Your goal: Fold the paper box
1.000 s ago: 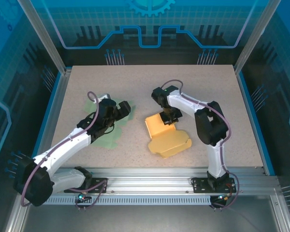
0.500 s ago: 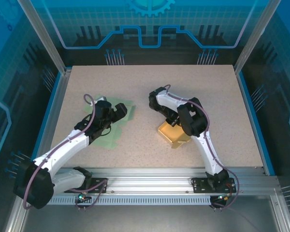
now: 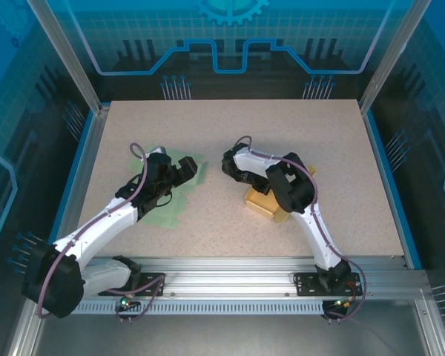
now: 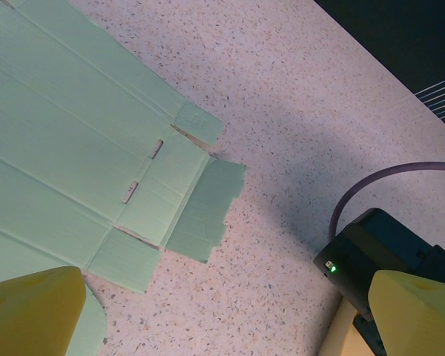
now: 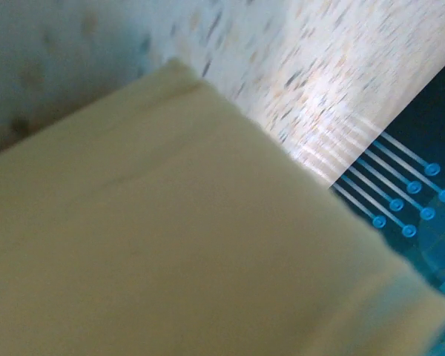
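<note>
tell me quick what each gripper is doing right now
Left gripper: open, holding nothing, above the flat green cardboard sheet.
Right gripper: cannot be told; it is at the yellow paper box, jaws hidden.

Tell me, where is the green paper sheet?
From above, the green sheet lies flat on the table's left half, partly under the left arm, apart from the yellow box.

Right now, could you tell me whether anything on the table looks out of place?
Nothing looks damaged or spilled. The yellow box sits askew under the right arm, partly folded; the green sheet lies flat, unfolded, beneath the open left hand.
</note>
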Motion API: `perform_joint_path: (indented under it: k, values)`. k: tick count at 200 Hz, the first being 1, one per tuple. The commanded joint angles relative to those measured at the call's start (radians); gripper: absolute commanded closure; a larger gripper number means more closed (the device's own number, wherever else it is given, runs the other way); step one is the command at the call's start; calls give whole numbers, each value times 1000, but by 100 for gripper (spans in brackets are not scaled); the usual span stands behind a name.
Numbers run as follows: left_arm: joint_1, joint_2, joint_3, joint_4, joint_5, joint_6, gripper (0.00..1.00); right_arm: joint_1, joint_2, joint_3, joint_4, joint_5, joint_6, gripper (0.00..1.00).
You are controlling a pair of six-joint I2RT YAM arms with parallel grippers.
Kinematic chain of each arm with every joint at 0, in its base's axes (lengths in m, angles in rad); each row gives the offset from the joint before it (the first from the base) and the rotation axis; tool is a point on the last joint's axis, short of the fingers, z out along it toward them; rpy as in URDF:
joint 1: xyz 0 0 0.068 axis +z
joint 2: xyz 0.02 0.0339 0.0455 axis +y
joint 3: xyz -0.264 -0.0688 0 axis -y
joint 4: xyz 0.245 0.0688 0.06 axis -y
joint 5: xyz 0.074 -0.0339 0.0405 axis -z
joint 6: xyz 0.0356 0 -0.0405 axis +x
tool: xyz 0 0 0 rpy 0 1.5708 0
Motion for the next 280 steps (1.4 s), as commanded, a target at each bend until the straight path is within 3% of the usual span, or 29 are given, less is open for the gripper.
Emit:
perform_joint_path:
  k: [1,32,98,127,175,213,249,280]
  values:
    - [9,5,9,23,21,9,1,9,-1,-28,392,-28,2,100]
    - [9,7,8,25,24,8,1,11,-50,-31,430,-135,-12,91]
    - [9,13,22,20,26,19,1,36,-136,-24,387,-92,-37,46]
    - [8,13,24,24,29,17,1,51,-182,21,363,-103,-66,37]
    - [8,45,59,-6,28,86,5,84,-304,119,322,-145,-83,33]
    - [5,188,137,-27,73,182,15,93,-506,103,308,-220,1,29]
    - [-66,373,232,-38,72,277,23,81,-819,-133,390,-195,124,0]
    - [-122,510,313,-61,48,328,33,-5,-993,-298,327,-203,307,0]
